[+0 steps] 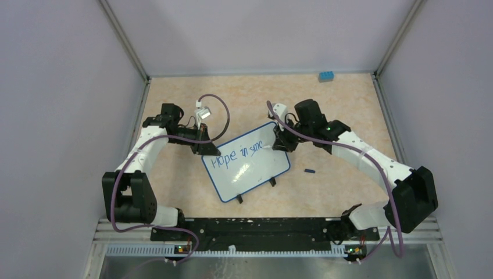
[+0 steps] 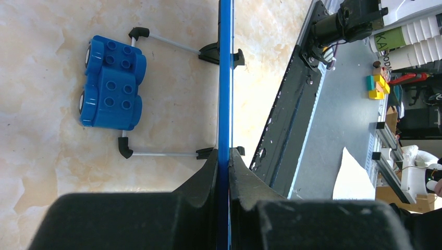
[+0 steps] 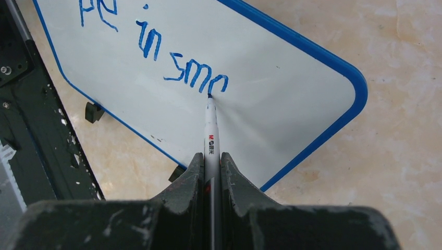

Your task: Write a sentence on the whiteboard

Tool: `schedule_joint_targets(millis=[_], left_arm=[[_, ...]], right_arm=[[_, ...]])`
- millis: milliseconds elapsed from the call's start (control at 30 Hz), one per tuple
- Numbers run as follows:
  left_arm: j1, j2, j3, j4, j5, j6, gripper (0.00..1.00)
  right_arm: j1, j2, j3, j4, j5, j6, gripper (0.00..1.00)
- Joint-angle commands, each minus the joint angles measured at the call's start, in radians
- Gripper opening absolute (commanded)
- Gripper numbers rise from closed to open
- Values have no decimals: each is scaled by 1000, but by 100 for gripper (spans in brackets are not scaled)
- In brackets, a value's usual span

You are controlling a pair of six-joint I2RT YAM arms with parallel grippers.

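Note:
The whiteboard (image 1: 256, 171) stands tilted on black clip feet in the middle of the table. Blue handwriting on it, the sentence (image 1: 238, 154), reads "Hope in sm" plus a part-formed letter. My left gripper (image 1: 208, 148) is shut on the board's upper left corner. In the left wrist view the blue rim (image 2: 225, 78) runs edge-on between my left gripper (image 2: 224, 161). My right gripper (image 3: 211, 159) is shut on a white marker (image 3: 211, 130). Its tip touches the whiteboard (image 3: 271, 114) at the end of the sentence (image 3: 195, 78). From above, my right gripper (image 1: 280, 145) is at the board's upper right edge.
A blue toy car of bricks (image 2: 112, 83) lies behind the board between its wire feet. A blue brick (image 1: 326, 76) sits at the back wall. A small dark cap (image 1: 310, 171) lies right of the board. Walls enclose three sides; a black rail (image 1: 256, 228) runs along the near edge.

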Motion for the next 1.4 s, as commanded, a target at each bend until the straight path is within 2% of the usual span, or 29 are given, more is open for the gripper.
schedule_joint_targets(millis=[0, 1367], left_arm=[[-5, -18, -12, 2, -7, 4, 0], [-4, -22, -14, 4, -9, 3, 0]], right_arm=[[3, -28, -5, 10, 40, -25, 0], [-31, -3, 81, 72, 82, 34, 0]])
